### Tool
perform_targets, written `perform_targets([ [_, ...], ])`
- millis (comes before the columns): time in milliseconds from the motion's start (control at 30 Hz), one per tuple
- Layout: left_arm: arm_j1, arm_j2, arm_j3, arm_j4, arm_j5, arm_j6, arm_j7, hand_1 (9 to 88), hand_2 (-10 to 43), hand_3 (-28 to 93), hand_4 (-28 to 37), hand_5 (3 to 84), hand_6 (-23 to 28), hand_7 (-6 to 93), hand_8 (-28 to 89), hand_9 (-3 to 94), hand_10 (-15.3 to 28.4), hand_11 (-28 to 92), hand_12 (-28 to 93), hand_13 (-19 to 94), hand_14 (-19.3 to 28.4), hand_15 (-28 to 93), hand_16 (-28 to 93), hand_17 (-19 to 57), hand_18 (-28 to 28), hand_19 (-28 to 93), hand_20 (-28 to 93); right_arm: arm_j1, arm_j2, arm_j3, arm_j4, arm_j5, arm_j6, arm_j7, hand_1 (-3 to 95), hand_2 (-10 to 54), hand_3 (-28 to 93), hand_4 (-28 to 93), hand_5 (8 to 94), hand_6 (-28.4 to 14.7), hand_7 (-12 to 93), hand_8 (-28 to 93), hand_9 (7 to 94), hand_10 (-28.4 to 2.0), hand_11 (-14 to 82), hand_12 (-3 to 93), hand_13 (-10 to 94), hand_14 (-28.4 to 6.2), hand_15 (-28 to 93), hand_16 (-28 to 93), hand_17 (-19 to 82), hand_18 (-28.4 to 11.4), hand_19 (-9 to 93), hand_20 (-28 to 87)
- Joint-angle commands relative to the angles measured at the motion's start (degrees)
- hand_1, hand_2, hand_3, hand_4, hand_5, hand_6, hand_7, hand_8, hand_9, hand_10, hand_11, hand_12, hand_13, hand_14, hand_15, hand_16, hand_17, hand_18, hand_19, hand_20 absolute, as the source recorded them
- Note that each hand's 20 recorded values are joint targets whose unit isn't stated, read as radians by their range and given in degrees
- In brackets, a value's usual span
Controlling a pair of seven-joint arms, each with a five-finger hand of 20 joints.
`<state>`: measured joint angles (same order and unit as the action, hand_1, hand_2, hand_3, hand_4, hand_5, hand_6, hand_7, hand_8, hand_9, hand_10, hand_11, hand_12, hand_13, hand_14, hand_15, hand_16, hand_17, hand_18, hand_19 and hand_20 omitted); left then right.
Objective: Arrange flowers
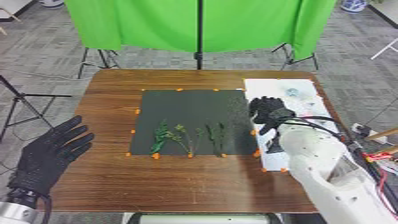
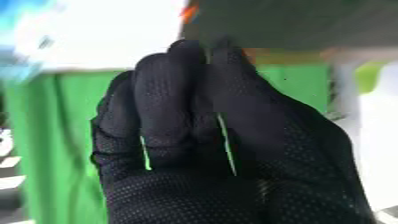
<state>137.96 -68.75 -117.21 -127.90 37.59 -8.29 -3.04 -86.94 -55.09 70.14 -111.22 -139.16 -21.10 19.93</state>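
Note:
On the dark mat lie a leafy green stem, a branching yellowish-green sprig and thin dark green stems. My right hand is over the boundary between the mat and the white board. A faint, fine sprig appears beside it on the mat side. In the right wrist view, thin green lines mark my right hand; I cannot tell whether they are stems or the curtain behind. My left hand is open at the table's left edge, away from the stems.
A small pale blue thing lies on the white board. Something dark is on that board below my right hand. Orange tape bits line the mat. Beyond the wooden table hangs a green curtain on stands.

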Motion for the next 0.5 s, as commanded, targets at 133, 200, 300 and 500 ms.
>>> perform_targets([
  [133, 0.67, -0.68, -0.02, 0.09, 0.29, 0.12, -0.04, 25.2, 0.0, 72, -23.5, 35.9, 2.5, 21.2, -10, 28.3, 12.1, 25, 14, 23, 14.6, 34, -1, -10.9, 21.0, 44, 6, -1.36, 6.04, 2.43, 3.72, -12.06, 0.9, 3.08, 21.7, -8.4, 86, -28, 44.9, -4.6, 29, -20, 47.0, -10.8, 31.8, 18.8, 46, -10.5, 68, 16, 24, -20.5, 83, 43],
  [200, 0.91, -0.68, 0.06, 0.0, 0.31, 0.3, 0.21, 25.2, 0.1, 72, -23.5, 35.9, 2.5, 21.2, -10, 28.3, 12.2, 25, 14, 23, 14.7, 34, -1, -10.9, 21.0, 44, 6, -1.62, 6.24, 2.22, 5.03, -13.19, 1.62, 2.06, 21.6, -9.2, 86, -28, 43.6, -4.8, 29, -19, 45.9, -10.7, 31.0, 19.0, 45, -10.6, 68, 15, 23, -20.7, 83, 43],
  [300, 1.13, -0.79, -0.07, -0.1, 0.32, 0.13, 0.24, 25.1, 0.1, 72, -23.4, 35.9, 2.5, 21.2, -10, 28.3, 12.3, 25, 14, 23, 14.7, 34, -1, -10.9, 21.0, 44, 6, -1.59, 6.14, 1.75, 6.52, -13.47, 1.93, 1.53, 21.0, -9.5, 86, -28, 41.8, -4.9, 28, -19, 44.5, -10.3, 30.8, 19.3, 44, -10.1, 67, 15, 22, -20.6, 82, 44],
  [500, 0.79, -0.7, -0.06, -0.04, 0.28, 0.23, -0.03, 25.1, 0.1, 72, -23.5, 35.8, 2.4, 21.3, -10, 28.3, 12.2, 25, 14, 23, 14.7, 34, -1, -10.9, 21.0, 44, 6, -0.48, 5.81, 0.04, 9.59, -14.13, 3.7, 0.89, 21.5, -9.5, 86, -28, 41.2, -4.2, 30, -19, 45.6, -9.7, 35.3, 20.4, 47, -8.7, 67, 15, 22, -20.3, 81, 44],
])
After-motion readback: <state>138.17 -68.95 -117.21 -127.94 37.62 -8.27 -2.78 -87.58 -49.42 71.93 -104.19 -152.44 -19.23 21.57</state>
